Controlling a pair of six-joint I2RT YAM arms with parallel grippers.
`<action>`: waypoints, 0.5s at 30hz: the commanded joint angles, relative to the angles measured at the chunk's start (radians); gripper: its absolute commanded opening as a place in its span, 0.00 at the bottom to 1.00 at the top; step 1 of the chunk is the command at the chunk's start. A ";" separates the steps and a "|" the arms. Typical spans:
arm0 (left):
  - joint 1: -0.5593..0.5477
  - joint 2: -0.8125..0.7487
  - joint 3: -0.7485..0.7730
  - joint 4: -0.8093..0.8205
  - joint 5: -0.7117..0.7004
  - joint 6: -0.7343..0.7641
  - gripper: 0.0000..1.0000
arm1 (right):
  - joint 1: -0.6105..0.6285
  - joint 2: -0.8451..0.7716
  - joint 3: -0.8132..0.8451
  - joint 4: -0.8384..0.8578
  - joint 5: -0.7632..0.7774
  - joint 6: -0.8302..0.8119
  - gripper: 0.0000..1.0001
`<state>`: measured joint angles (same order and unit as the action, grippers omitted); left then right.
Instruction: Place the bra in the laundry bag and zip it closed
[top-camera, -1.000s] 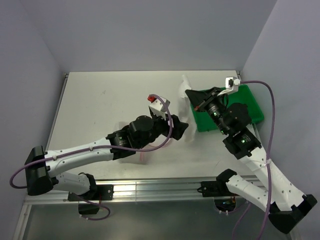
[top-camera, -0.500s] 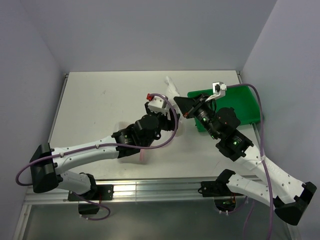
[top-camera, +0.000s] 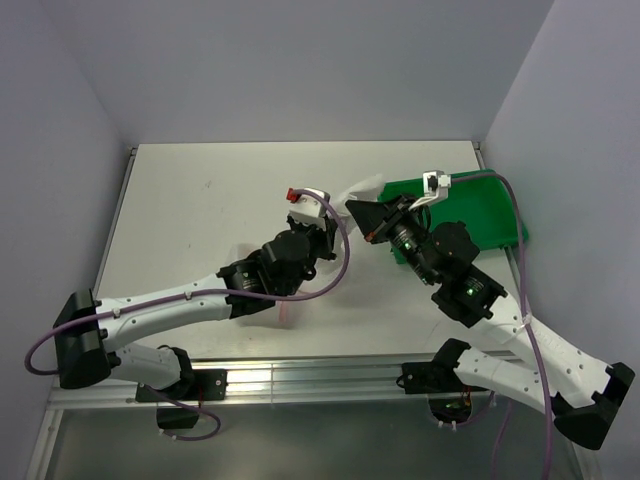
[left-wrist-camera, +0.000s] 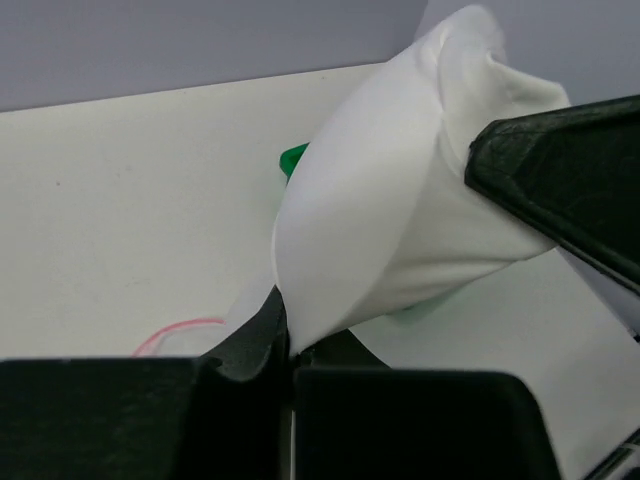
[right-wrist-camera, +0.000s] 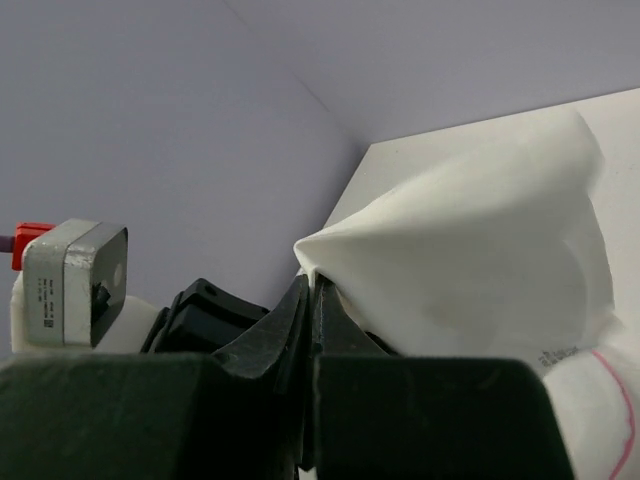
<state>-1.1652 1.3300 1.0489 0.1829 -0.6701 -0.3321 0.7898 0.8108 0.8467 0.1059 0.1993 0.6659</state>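
The bra (top-camera: 366, 184) hangs off the table as a pale cream, rounded cup, stretched between both grippers near the table's middle. My left gripper (left-wrist-camera: 290, 350) is shut on its lower edge, the cup (left-wrist-camera: 400, 220) bulging up past the jaws. My right gripper (right-wrist-camera: 314, 285) is shut on a pointed corner of the same fabric (right-wrist-camera: 470, 240); its black finger (left-wrist-camera: 560, 180) shows in the left wrist view. The laundry bag (top-camera: 287, 314) lies mostly hidden under the left arm. Only white mesh with a pink zipper line (left-wrist-camera: 185, 328) (right-wrist-camera: 605, 385) shows.
A green plastic tray (top-camera: 490, 210) sits at the table's right edge behind the right arm; one corner of it (left-wrist-camera: 293, 157) peeks out behind the bra. The two wrists are close together above the table's middle.
The right arm has carried the bra leftward from just left of the green tray to the left gripper. The left jaws, open before, have closed on the fabric's lower edge.
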 joint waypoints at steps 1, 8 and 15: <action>-0.001 -0.055 -0.013 0.067 0.046 0.031 0.00 | 0.009 -0.033 -0.012 0.011 0.026 0.006 0.00; 0.024 -0.190 -0.131 0.106 0.145 0.062 0.00 | 0.008 -0.097 0.008 -0.095 -0.021 -0.083 0.29; 0.079 -0.350 -0.211 0.086 0.469 0.054 0.00 | 0.003 -0.104 0.166 -0.374 -0.234 -0.402 0.75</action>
<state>-1.1038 1.0435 0.8513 0.2344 -0.3973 -0.2890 0.7979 0.7315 0.9356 -0.1574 0.0673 0.4538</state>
